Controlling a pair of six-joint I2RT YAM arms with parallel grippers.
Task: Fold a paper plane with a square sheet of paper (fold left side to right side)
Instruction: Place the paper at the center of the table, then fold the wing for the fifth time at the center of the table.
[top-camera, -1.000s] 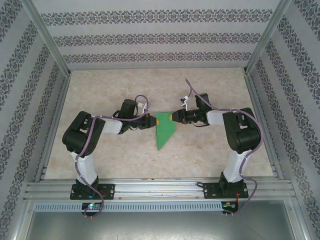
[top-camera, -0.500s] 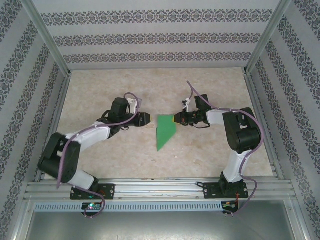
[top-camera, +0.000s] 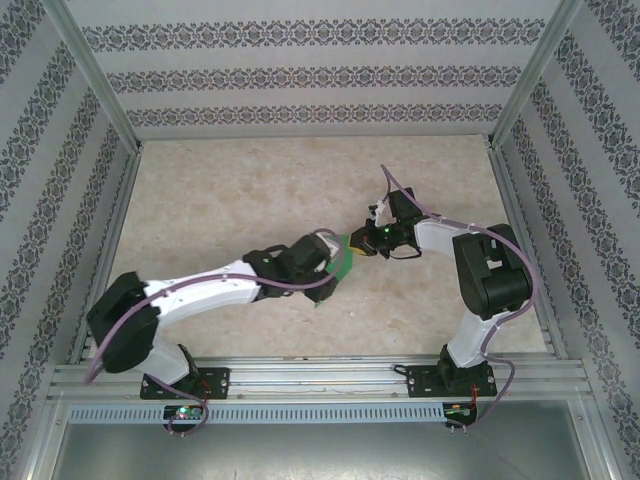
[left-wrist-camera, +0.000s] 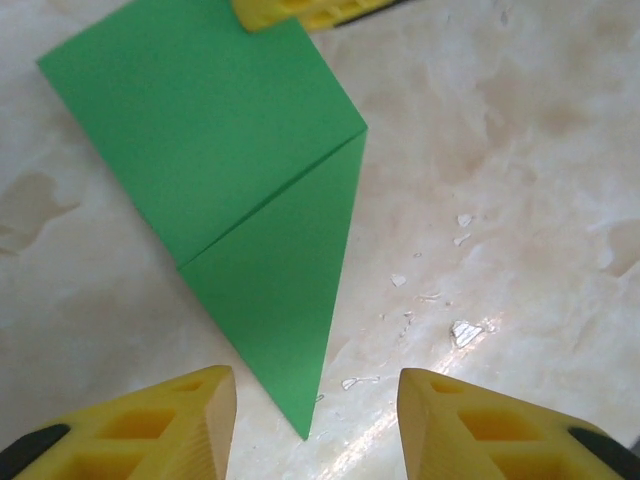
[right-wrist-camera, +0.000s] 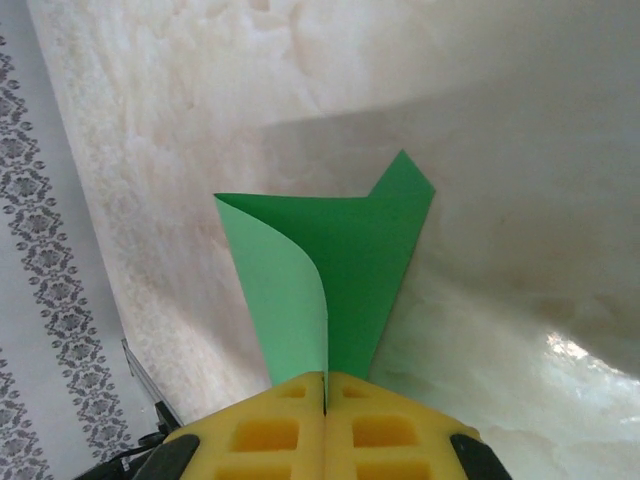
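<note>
My left gripper (left-wrist-camera: 315, 415) has opened and swung over the near tip of the part-folded green paper (left-wrist-camera: 230, 150) at the middle of the tabletop (top-camera: 250, 180) — jaws apart, empty — while my right gripper (right-wrist-camera: 325, 385) stays clenched on its far corner, so the next fold looks ready.

Matt green paper (left-wrist-camera: 230, 200) on glossy marbled tabletop (left-wrist-camera: 520, 200).
</note>
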